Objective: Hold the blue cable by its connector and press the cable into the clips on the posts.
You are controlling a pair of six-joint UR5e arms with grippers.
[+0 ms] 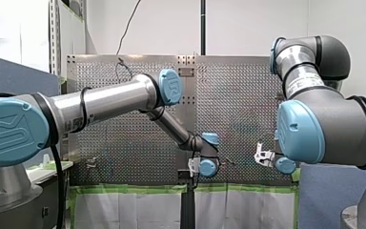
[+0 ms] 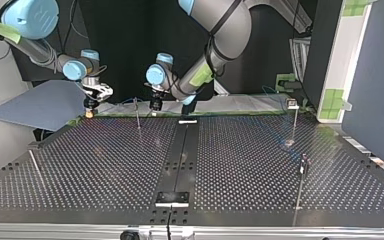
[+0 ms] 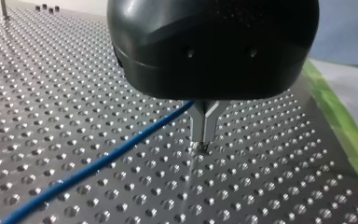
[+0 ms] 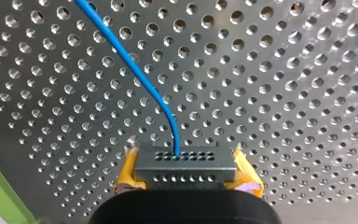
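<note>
A dark perforated metal table (image 2: 240, 165) fills the top view, with a black strip running down its middle. My left arm (image 1: 109, 100), silver with blue joint caps, comes in from the front view's left and reaches to the middle of the table's far edge. My right arm (image 1: 324, 119), grey with blue caps, comes in at that view's right.

The black left gripper (image 3: 202, 145) points straight down. Its two metal fingers (image 3: 199, 126) are pressed flat together, and their tips are at or just above the table surface. The thin blue cable (image 4: 135, 70) meets these fingers up near their root and runs away low over the holes. I cannot tell whether it is pinched between them or only passes beside them.

The right gripper (image 4: 184, 159) is clamped by its yellow pads (image 4: 127, 173) on the grey rectangular metal connector (image 4: 185, 169), one pad on each end. The connector has rows of small holes, and the blue cable leaves it from its middle and curves off across the table.

In the top view four thin upright metal posts stand well apart: one at the far left, one (image 2: 137, 114) just beside the left gripper, one (image 2: 294, 122) at the far right with a small clip on top, and one (image 2: 300, 185) nearer the camera.
</note>
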